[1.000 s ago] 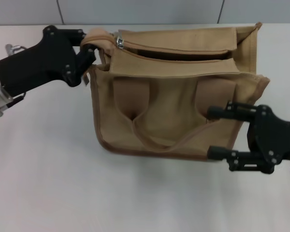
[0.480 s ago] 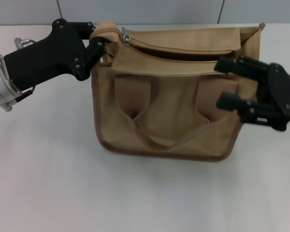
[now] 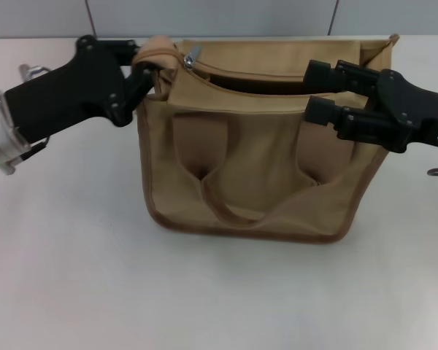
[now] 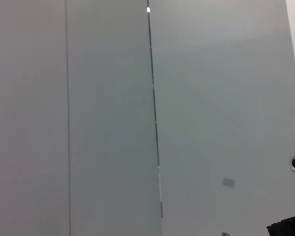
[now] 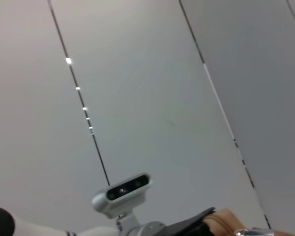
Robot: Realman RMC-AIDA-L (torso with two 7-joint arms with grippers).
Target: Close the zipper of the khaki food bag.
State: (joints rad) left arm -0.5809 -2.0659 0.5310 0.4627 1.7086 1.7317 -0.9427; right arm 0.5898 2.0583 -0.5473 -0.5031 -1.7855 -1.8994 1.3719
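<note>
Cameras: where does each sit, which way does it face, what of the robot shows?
Head: high on the robot, looking down at the bag on the table. Left gripper holds the bag's left top corner; right gripper, fingers open, hovers over its right top.
Left wrist: faces up at wall panels; a dark gripper part at the frame's corner.
Right wrist: faces up at panels and the robot's left wrist camera.
Shared: head and right wrist both catch tan bag fabric.

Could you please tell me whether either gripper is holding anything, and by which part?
The left gripper pinches the boxy khaki canvas food bag at its top left corner. The right gripper is open over the top edge, holding nothing.
</note>
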